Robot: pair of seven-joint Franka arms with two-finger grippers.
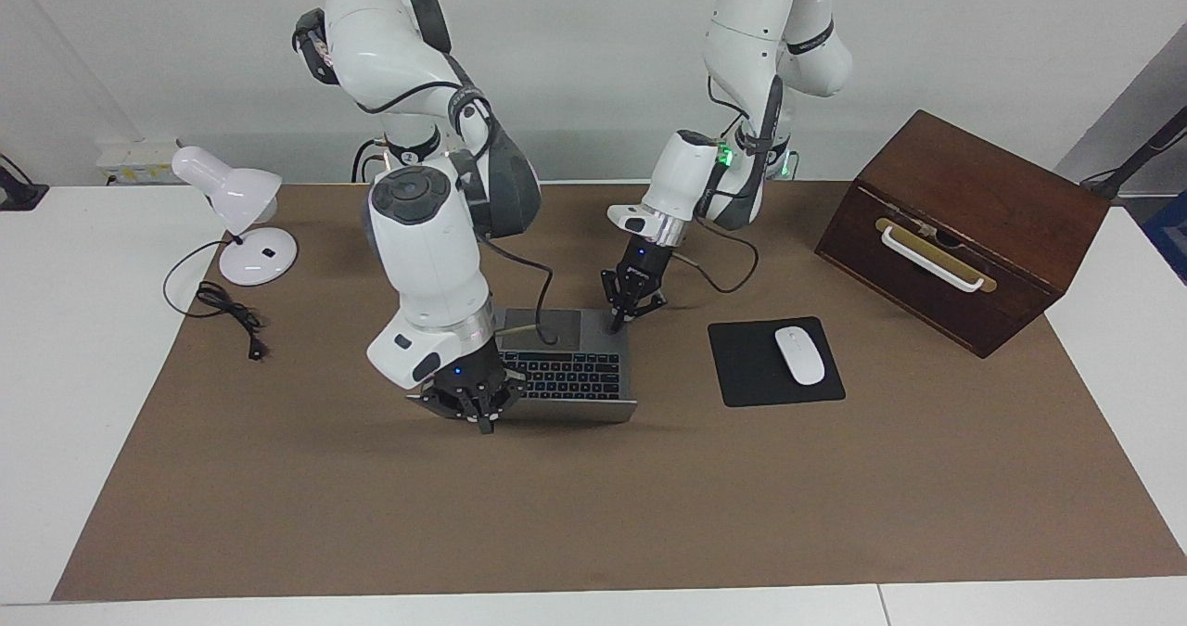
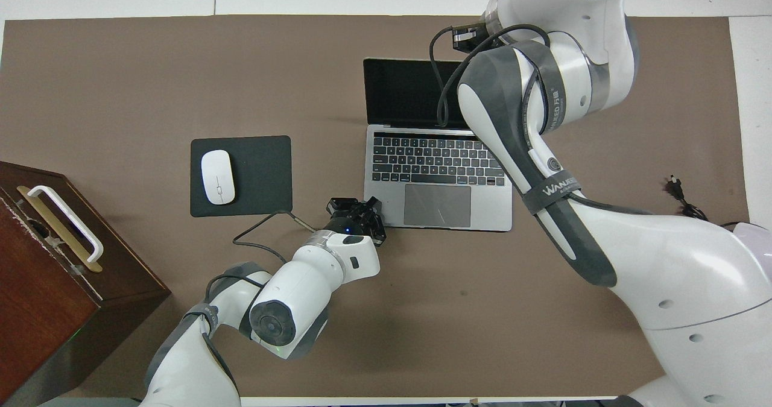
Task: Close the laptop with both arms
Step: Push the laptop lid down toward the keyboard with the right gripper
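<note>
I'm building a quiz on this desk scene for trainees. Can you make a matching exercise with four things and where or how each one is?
Things:
1. laptop
2. mouse
3. left gripper
4. desk lamp

Places or states:
A. lies on the black mouse pad
B. stands at the right arm's end of the table
C. open, screen dark
D. shut, at the laptop's corner nearest the robots, toward the mouse pad

Pairs: 1-C, 2-A, 3-D, 4-B
</note>
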